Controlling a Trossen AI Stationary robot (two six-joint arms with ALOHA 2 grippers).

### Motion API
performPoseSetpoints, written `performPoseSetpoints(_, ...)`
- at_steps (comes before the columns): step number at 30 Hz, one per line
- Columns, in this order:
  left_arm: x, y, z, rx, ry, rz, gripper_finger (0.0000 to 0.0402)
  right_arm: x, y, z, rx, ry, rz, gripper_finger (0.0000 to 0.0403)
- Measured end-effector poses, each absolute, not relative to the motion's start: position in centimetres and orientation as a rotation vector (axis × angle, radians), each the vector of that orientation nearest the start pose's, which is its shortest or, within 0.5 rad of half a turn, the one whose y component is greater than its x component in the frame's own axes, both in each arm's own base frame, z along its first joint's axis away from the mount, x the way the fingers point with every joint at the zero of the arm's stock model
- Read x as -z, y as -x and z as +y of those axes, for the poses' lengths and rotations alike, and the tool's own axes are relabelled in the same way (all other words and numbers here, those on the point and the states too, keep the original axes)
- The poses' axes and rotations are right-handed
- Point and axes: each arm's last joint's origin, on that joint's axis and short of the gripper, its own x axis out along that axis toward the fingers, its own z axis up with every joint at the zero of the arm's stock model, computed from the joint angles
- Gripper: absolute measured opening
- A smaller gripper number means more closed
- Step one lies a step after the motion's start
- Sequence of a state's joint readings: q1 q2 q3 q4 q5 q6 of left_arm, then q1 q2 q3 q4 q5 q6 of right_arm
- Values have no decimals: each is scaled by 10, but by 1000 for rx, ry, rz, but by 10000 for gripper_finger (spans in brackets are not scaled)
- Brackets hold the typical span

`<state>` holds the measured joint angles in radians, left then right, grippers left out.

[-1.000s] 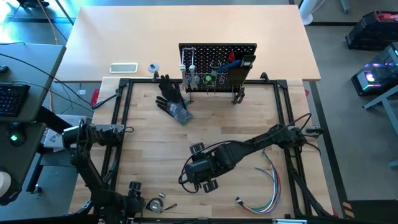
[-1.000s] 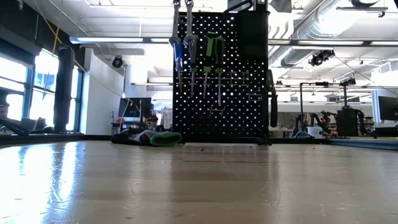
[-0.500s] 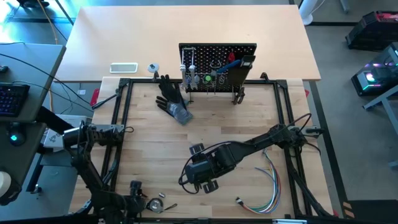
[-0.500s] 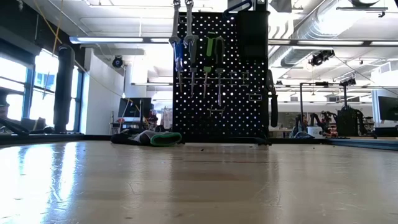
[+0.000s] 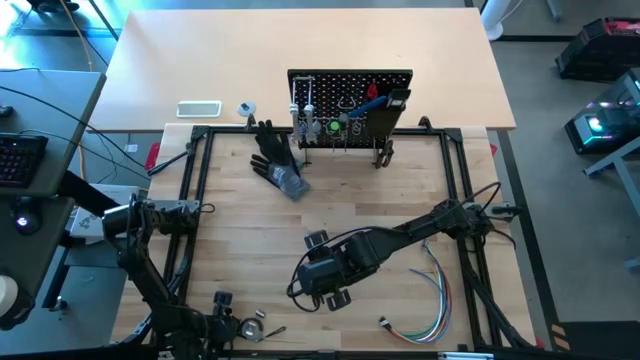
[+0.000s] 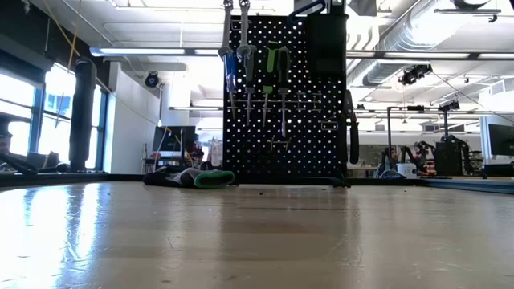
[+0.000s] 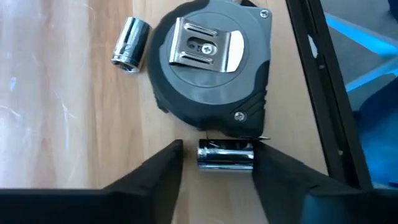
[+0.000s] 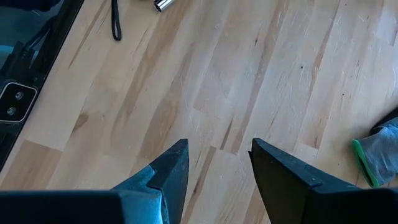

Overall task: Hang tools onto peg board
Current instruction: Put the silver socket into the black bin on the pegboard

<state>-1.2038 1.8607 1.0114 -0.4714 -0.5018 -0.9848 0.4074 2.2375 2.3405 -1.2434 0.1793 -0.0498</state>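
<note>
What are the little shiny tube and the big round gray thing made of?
The little shiny tube, between the left gripper fingers, looks like polished metal: it mirrors light. The big round gray thing seems matte plastic or rubber, with a shiny metal clip screwed on top.

Looking down on pale wooden tabletop (image 8: 249, 81). Two dark fingers (image 8: 168, 177) of the right gripper (image 8: 217, 165) at bottom centre, spread apart, nothing between them. Small silver cylinder (image 8: 163, 4) at top edge. Green-cuffed glove (image 8: 376, 155) at right edge. Black frame (image 8: 28, 68) at left.
</note>
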Motion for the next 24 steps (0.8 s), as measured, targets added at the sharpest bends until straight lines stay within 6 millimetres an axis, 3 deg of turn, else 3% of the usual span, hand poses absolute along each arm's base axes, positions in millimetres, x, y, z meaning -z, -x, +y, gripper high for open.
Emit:
performPoseSetpoints(7,-122,-129,-297,98,-131,1028,95,-308,-425,178,-231,376,1090,167)
performPoseSetpoints(15,-126,-129,-289,85,-196,1078,95,-307,-423,177,-225,377,1122,167)
performPoseSetpoints(20,-151,-122,-273,25,-305,1183,95,-306,-420,175,-210,366,1157,167)
performPoseSetpoints(24,-182,-120,-258,-54,-405,1139,95,-305,-417,176,-202,365,1185,167)
